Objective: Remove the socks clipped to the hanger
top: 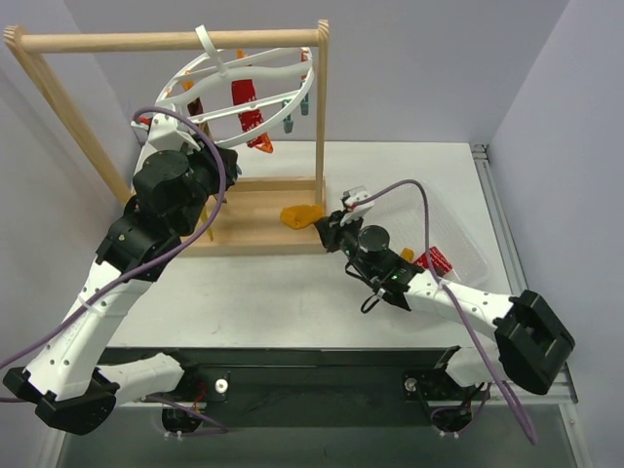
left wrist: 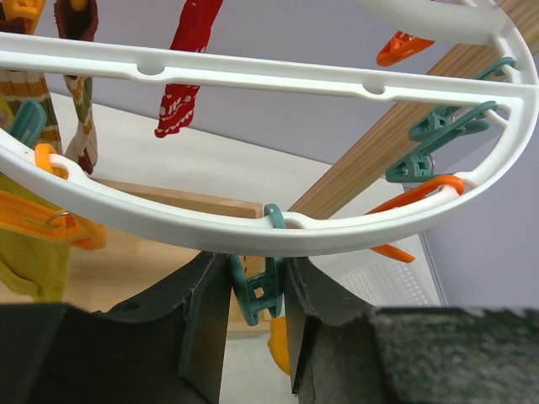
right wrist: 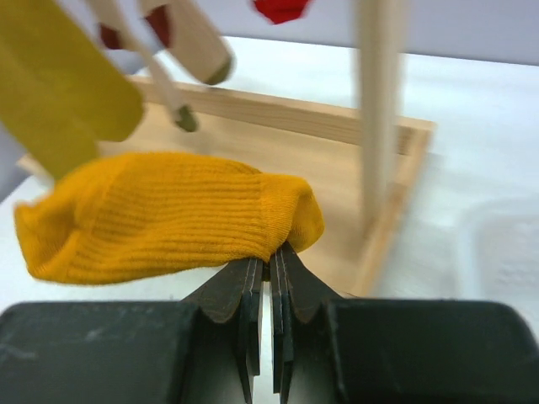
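The mustard sock [right wrist: 168,215] hangs in the air from the right gripper, above the wooden base of the rack [top: 166,41], near the right-hand post. Its long axis runs roughly left to right across the right wrist view. The right gripper [right wrist: 269,261] has its fingers all but together and pinches the sock's right end, with only a sliver of gap between the pads. From above, that gripper [top: 327,226] is held well above the table near the base's front right corner, with the sock [top: 300,215] just to its left.

The hanger [top: 249,78] hangs by its hook from the rack's top bar, its white ring tilted rather than level. A red sock [top: 252,119] hangs from a crossbar with its long axis pointing straight down, as the left wrist view also shows [left wrist: 189,59]. A brown patterned sock [left wrist: 80,93] and a yellow one [left wrist: 29,261] hang at the left edge of that view.

The left gripper [left wrist: 257,286] is raised to the near rim of the hanger [left wrist: 253,76]. Its fingers stand a narrow gap apart on either side of a teal clip [left wrist: 257,295] that hangs from the rim. The clip fills that gap (whether the fingers squeeze it or only flank it cannot be told).

A clear mesh basket [top: 468,255] sits on the table to the right, with a red sock [top: 436,259] lying in it.
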Available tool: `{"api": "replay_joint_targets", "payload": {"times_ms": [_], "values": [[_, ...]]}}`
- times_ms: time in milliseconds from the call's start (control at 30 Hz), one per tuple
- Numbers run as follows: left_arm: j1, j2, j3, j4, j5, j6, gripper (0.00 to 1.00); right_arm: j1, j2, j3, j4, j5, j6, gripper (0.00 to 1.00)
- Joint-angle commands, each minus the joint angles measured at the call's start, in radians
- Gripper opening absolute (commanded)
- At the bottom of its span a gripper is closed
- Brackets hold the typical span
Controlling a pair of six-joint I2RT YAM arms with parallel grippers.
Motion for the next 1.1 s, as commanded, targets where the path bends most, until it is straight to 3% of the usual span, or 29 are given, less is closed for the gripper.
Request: {"api": "replay_joint_targets", "payload": {"times_ms": [0,533,867,1067], "values": [[0.007,-0.018,-0.006,0.067,0.01,0.018,0.03,-0.05,-0.16,-0.045,-0.11,0.208,0.01,0.0],[0.012,-0.021,-0.019,0.096,0.035,0.02,0.03,-0.392,-0.608,-0.188,-0.793,0.443,0.293,0.0],[0.012,-0.023,-0.016,0.096,0.041,0.021,0.03,-0.426,-0.701,-0.197,-1.119,0.513,0.484,0.0],[0.012,-0.023,-0.015,0.104,0.051,0.023,0.03,-0.426,-0.688,-0.176,-1.155,0.506,0.444,0.27]]}}
